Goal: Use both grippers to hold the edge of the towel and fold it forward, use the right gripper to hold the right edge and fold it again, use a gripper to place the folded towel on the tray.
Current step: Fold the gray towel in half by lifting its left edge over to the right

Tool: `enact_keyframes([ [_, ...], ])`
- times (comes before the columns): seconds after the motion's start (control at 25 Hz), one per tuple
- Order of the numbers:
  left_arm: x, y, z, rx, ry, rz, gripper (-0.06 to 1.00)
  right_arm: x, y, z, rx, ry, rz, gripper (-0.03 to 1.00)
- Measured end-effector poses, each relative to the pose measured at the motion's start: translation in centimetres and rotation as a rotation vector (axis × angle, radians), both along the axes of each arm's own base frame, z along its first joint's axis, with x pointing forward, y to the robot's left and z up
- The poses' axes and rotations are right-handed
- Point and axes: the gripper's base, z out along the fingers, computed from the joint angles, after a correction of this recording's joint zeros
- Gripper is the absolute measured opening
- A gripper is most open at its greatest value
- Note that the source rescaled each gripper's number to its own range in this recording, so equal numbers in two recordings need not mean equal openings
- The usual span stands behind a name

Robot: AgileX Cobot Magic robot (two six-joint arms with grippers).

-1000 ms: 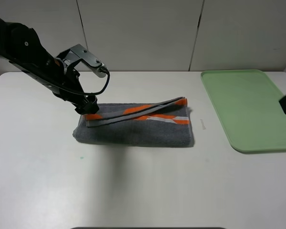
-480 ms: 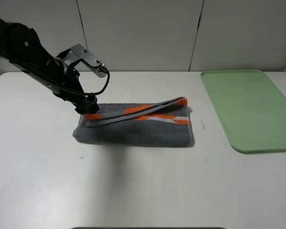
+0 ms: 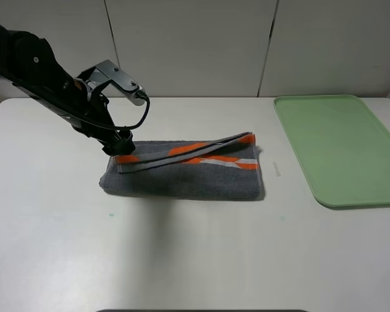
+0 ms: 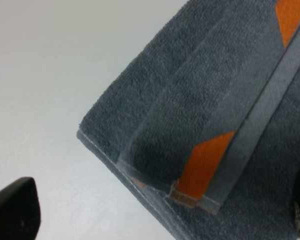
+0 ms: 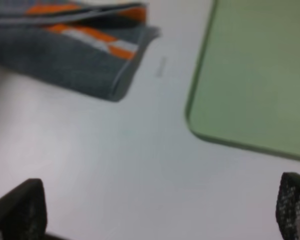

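A grey towel [image 3: 188,174] with orange and light stripes lies folded once on the white table, with its upper striped edge slightly raised. My left gripper [image 3: 121,149] is at the towel's back left corner. In the left wrist view the towel corner [image 4: 200,100] lies under the left gripper [image 4: 155,215], whose fingertips [image 4: 12,210] are spread wide, so it is open and holds nothing. My right gripper [image 5: 155,210] is open and empty above bare table. It is out of the exterior view.
The light green tray [image 3: 338,149] lies at the table's right side, apart from the towel. White wall panels stand behind the table. The left arm [image 3: 45,71] reaches in from the back left.
The right arm, seen at the right edge one second ago, has left the exterior view. The left arm and the towel have not moved.
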Motion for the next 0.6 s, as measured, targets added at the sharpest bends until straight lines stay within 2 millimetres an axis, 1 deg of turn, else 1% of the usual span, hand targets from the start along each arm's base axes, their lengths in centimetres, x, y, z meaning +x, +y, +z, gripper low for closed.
enact_keyframes([
  [0.16,0.0,0.0,0.0,0.0,0.0,0.0,1.0,-2.0,-0.5,0.0,0.026,-0.094,-0.152,1.0],
  [0.32,0.0,0.0,0.0,0.0,0.0,0.0,1.0,-4.0,-0.4,-0.2,0.038,-0.184,-0.295,1.0],
  [0.48,0.0,0.0,0.0,0.0,0.0,0.0,1.0,-4.9,0.0,-0.4,0.033,-0.228,-0.407,1.0],
  [0.6,0.0,0.0,0.0,0.0,0.0,0.0,1.0,-5.3,0.2,-0.5,0.03,-0.245,-0.454,1.0],
])
